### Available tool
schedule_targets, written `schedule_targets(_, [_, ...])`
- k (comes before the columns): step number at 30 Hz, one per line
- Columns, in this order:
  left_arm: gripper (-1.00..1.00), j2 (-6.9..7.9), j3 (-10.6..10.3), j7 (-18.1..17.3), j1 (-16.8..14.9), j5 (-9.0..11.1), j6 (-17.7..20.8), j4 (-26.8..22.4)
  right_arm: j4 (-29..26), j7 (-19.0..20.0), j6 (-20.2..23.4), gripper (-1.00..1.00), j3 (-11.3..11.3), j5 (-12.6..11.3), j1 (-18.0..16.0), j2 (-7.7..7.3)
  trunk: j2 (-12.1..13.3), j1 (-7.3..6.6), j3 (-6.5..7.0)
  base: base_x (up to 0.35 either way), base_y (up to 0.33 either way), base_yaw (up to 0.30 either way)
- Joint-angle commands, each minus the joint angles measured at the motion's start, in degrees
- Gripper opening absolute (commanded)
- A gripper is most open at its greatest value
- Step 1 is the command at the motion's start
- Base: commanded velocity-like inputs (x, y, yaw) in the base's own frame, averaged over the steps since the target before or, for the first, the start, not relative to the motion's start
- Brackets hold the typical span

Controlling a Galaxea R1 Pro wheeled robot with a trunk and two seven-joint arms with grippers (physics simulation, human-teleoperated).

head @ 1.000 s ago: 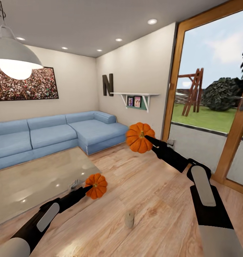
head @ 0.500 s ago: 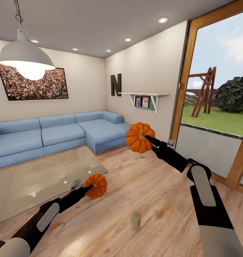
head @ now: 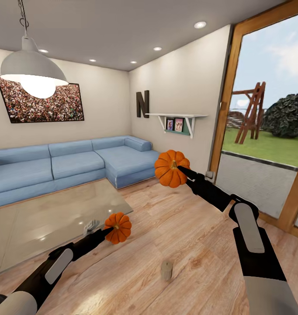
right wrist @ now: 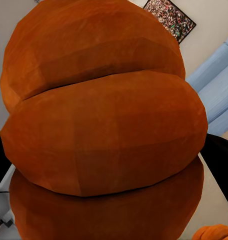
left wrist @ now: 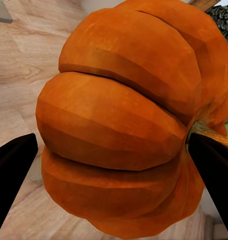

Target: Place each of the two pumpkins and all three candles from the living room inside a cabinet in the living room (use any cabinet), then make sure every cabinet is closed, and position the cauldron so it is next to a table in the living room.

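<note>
Living room with pale walls, wood-plank floor [head: 166,227] and blue L-shaped sofa [head: 70,164]. Low rectangular table with glossy grey top [head: 44,223] stands before the sofa.

Right hand [head: 178,167] is closed on the larger-looking round orange ribbed pumpkin [head: 171,168], held high. Left hand [head: 109,228] is closed on the second orange ribbed pumpkin [head: 118,227], held just beside the table edge.

Short tan cylinder candle [head: 167,270] stands upright on the floor between the arms.

Handling: pumpkins appear rigid and smooth; grip across the ribs. Candle is probably light; grasp its sides.
</note>
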Motion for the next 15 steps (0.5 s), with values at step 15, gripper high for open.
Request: schedule_targets(15, [-1.0, 0.01, -0.21, 0.02, -0.07, 0.57, 0.23, 0.01, -0.01, 0.19, 0.28, -1.0, -0.04, 0.22, -0.05, 0.02, -0.04, 0.0, -0.06, 0.0, 0.0, 0.272])
